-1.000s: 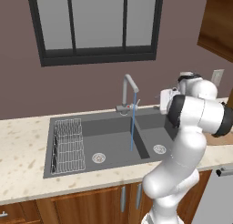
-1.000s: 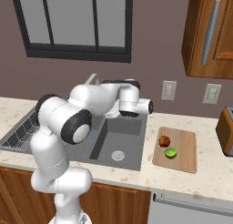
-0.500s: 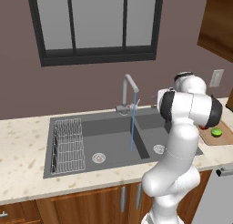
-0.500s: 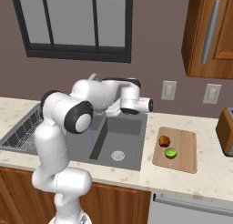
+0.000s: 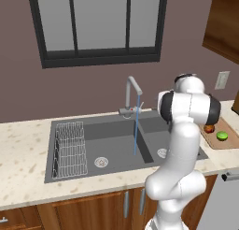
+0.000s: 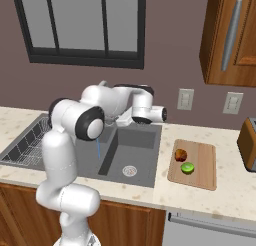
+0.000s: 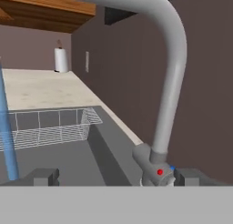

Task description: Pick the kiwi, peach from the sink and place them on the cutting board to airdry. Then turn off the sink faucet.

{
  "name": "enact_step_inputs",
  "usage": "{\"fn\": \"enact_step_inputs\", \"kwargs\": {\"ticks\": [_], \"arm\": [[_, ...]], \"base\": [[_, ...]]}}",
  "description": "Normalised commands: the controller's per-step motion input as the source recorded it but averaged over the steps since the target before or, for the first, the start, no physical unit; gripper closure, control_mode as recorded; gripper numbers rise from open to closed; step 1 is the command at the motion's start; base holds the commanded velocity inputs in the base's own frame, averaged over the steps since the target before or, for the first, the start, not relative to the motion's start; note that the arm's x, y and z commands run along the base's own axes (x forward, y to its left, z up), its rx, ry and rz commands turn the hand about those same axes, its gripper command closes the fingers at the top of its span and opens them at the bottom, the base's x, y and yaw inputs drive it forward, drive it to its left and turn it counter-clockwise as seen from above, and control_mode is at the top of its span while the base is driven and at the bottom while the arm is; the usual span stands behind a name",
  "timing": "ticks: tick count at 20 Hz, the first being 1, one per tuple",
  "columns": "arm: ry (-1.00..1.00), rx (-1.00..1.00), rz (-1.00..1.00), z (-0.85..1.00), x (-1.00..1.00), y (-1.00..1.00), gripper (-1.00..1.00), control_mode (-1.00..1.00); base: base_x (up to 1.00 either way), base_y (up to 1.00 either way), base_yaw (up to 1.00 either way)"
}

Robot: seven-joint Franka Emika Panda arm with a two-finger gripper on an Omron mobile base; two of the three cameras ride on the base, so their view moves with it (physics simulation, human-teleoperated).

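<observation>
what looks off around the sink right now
The sink faucet is running: a blue stream falls into the sink, though the kiwi and peach already sit on the cutting board.

I counted one kiwi (image 6: 187,167), one peach (image 6: 181,155), one cutting board (image 6: 202,165), one sink faucet (image 5: 132,94), two drains (image 5: 101,162).

You are looking at a glossy white arm (image 5: 179,145) built from fat, rounded tube segments, each link swelling into a smooth bulb at its joint. Dark, almost black bands and round end caps mark those joints, clearest at the big elbow drum. Your hand (image 6: 148,113) is a white, boxy block past a dark wrist ring. In the hand view, two squared dark grey fingertips (image 7: 43,175) rise at the bottom.
</observation>
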Motion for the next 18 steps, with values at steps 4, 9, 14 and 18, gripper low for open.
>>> {"fn": "enact_step_inputs", "kwargs": {"ticks": [4, 9, 14, 18], "arm": [[0.01, 0.00, 0.00, -0.14, 0.25, 0.08, -1.00, -1.00], [0.01, 0.00, 0.00, -0.14, 0.25, 0.04, -1.00, -1.00], [0.01, 0.00, 0.00, -0.13, 0.24, 0.02, -1.00, -1.00], [0.02, 0.00, 0.00, -0.13, 0.24, 0.00, -1.00, -1.00]], "base": [[0.00, 0.00, 0.00], [0.00, 0.00, 0.00], [0.00, 0.00, 0.00], [0.00, 0.00, 0.00]]}}
